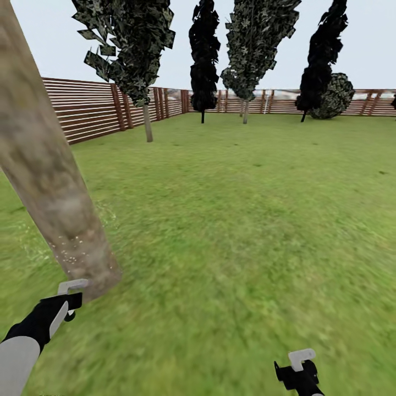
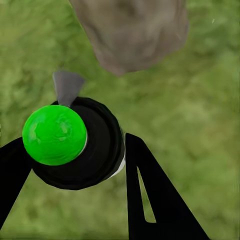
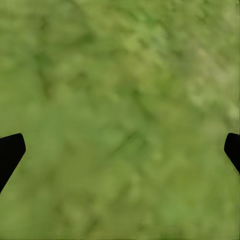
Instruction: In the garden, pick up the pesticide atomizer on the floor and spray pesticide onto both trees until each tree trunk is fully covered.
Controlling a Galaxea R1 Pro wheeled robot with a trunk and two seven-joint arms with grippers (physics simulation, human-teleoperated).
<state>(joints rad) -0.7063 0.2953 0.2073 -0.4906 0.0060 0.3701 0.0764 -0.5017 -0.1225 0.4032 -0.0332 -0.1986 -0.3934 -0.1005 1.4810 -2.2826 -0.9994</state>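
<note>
The left gripper is pinching the atomizer, its two black fingers pressed against either side of the black bottle; in the left wrist view the bottle's top shows bright green, with a grey nozzle pointing toward the base of the near trunk. In the head view the left gripper sits low at left, just beside the foot of that trunk, which rises tilted across the left edge of the view. The lower part of the trunk carries whitish specks, and similar specks lie on the grass beside it. The right gripper hangs low at right over bare grass; in the right wrist view its finger tips stand at opposite edges, spread wide, with nothing between them. A second pale-trunked tree stands well apart, near the slatted fence at left. Dark conifers line the far fence.
</note>
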